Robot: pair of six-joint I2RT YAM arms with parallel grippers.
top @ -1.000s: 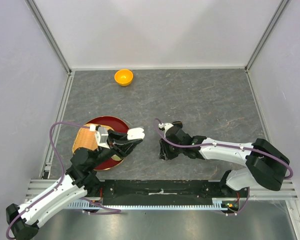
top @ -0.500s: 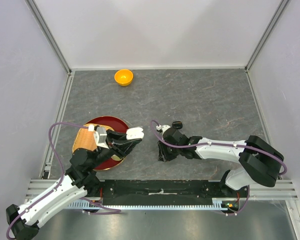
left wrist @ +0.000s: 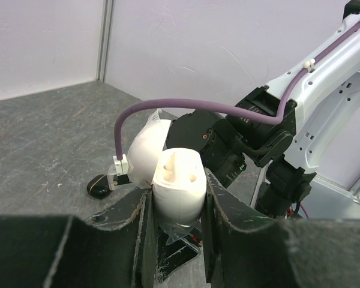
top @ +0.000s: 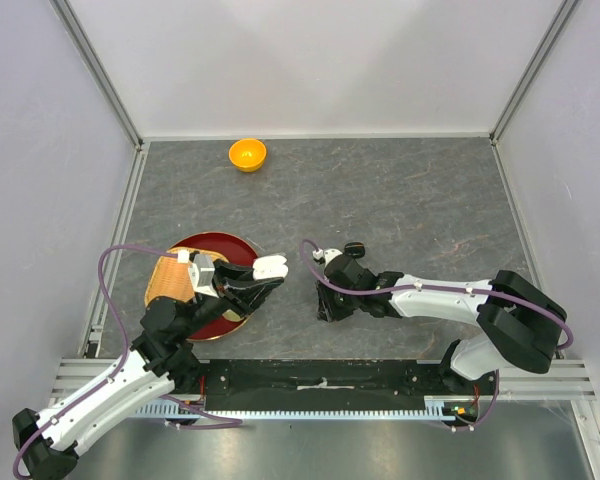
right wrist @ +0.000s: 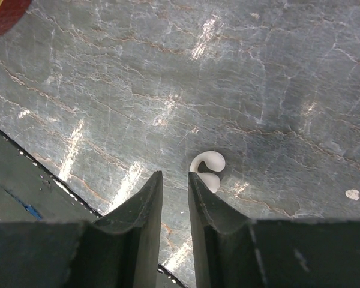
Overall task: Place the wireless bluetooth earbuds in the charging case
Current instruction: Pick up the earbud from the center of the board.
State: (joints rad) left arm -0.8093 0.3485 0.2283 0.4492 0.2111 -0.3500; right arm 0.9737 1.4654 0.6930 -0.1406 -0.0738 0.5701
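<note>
The bench (top: 400, 190) is carrying a red plate (top: 212, 238) holding a tan pad (top: 167, 280). No bud is seated yet. The left tool (left wrist: 177, 201) is gripping the open white case (left wrist: 179, 174), its sockets apparently unfilled. The right tool (right wrist: 174, 180), jaws narrowly parted and empty, is hovering just beside a white bud (right wrist: 208, 171) lying on the bench.
</note>
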